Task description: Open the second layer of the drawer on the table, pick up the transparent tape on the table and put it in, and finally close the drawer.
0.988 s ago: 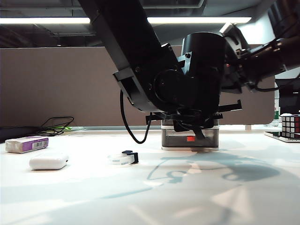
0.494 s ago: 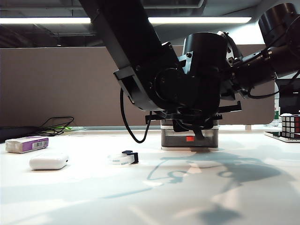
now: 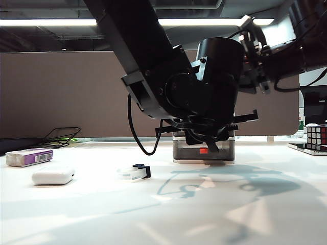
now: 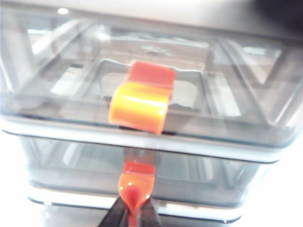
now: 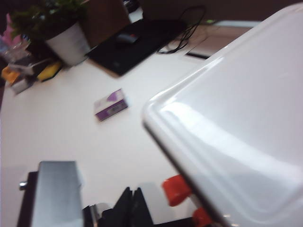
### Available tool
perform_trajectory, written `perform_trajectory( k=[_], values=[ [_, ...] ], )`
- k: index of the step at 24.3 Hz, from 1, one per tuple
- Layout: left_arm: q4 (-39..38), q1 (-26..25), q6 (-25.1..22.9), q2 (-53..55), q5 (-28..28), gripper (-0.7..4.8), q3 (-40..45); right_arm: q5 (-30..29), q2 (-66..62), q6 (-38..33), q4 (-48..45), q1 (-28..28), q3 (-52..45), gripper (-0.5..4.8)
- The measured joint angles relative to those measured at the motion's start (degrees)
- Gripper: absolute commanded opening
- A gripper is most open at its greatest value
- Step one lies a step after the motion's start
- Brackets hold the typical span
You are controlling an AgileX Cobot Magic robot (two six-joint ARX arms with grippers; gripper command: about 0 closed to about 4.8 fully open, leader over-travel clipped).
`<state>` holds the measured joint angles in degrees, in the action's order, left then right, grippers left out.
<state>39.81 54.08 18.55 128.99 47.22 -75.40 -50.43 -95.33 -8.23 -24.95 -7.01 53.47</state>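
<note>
Left wrist view: the left gripper is seen clamped shut on a red-orange handle of the drawer. The right gripper is raised above the drawer; its opening cannot be told.

Bulky black arms, looped black cable

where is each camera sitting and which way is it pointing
Exterior view: low at table height, facing the drawer unit; both dark arms show.
Left wrist view: on the left arm, close against the drawer fronts; left gripper shut on a red-orange handle.
Right wrist view: above the organiser's white top; right gripper shut.
All share the drawer unit.
</note>
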Motion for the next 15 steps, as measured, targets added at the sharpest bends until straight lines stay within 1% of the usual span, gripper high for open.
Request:
perform_trajectory(
  k=[4,15],
  values=[
    [-0.15,0.17,0.37,0.0,0.11,-0.06,0.0,-0.22,-0.04,-1.18,0.31,1.81,0.9,-0.05],
    [-0.28,0.24,0.26,0.02,0.13,-0.06,-0.02,0.04,-0.96,-1.22,1.79,1.88,1.46,-0.05]
  ],
)
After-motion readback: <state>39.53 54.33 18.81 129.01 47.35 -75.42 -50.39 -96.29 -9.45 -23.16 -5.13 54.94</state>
